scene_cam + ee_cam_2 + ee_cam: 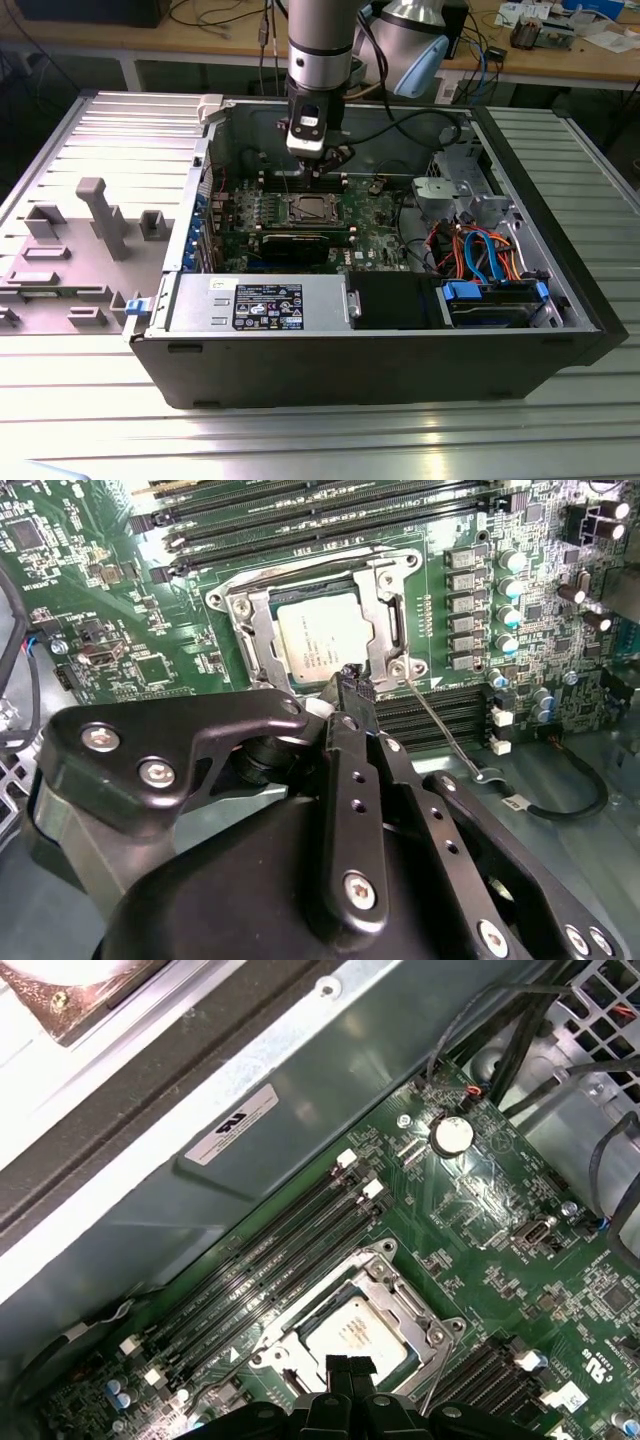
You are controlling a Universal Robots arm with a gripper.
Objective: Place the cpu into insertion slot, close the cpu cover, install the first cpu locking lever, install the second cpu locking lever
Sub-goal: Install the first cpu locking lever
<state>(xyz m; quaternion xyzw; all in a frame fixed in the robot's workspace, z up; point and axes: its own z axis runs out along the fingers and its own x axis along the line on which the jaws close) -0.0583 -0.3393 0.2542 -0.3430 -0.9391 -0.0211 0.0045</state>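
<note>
Gripper (350, 685) hangs above the motherboard (375, 225) inside the open computer case (400, 360), its two black fingertips pressed together with nothing visible between them, poised just over the far edge of the cpu socket. In the first wrist view the same closed tips (348, 1370) stand at the socket's edge. The cpu (318, 640), silver-grey topped, lies seated in the insertion slot; faint print marks its top, too small to read. The cpu cover (385, 605), a silver frame plate, lies flat around the chip, which shows through its window. One thin wire locking lever (440, 730) slants away from the socket's corner, across the board, apparently unlatched. Beside the socket run black memory slots (270, 1270), and a round coin battery (451, 1136) sits towards the board's far corner. A white label (232, 1130) is stuck on the case's inner wall, and a black-and-white label (268, 305) tops the power supply (260, 300) along the case's near wall; neither print is legible. The case rests on a ribbed metal table (330, 440).
</note>
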